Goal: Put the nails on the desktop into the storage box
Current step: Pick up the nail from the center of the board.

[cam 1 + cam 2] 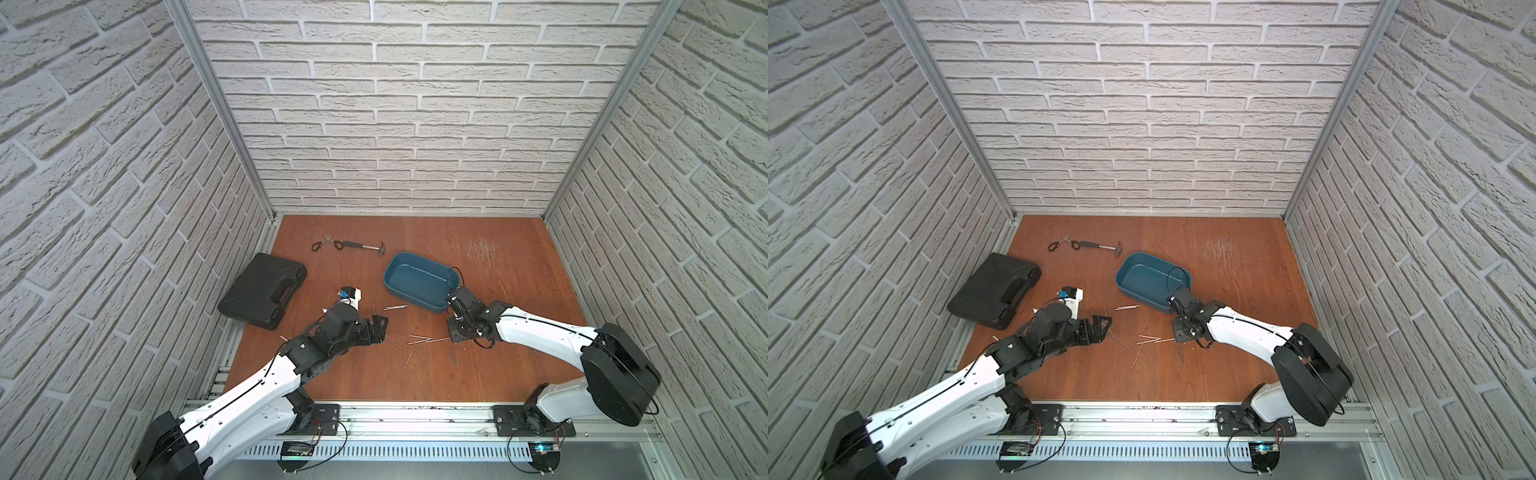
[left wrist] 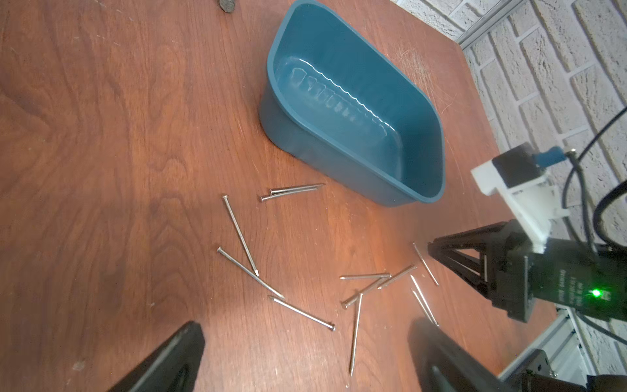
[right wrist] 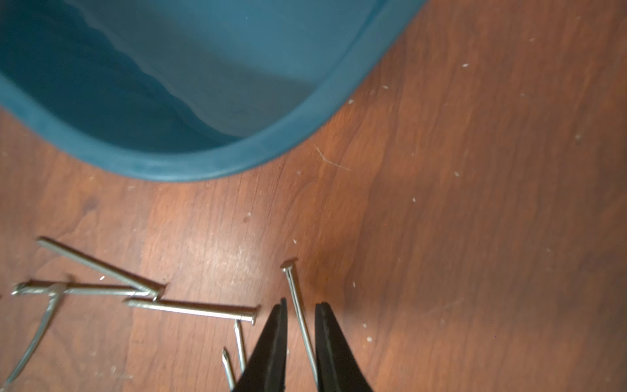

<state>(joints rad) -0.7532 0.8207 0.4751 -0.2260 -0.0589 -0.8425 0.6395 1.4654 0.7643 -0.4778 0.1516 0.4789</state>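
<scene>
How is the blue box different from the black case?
The storage box is teal-blue; the tool case is black. The storage box is an open tub with no lid, nothing showing inside; the tool case is shut flat, with a handle. The storage box sits near the nails; the tool case lies by the left wall. Both rest on the desktop.

Soft, even overhead light is filling both top views, the brick walls (image 1: 104,166) bowing at the edges. Glare is streaking the storage box (image 2: 339,98) floor; blur is smearing the nails (image 3: 101,266) in the right wrist view.
</scene>
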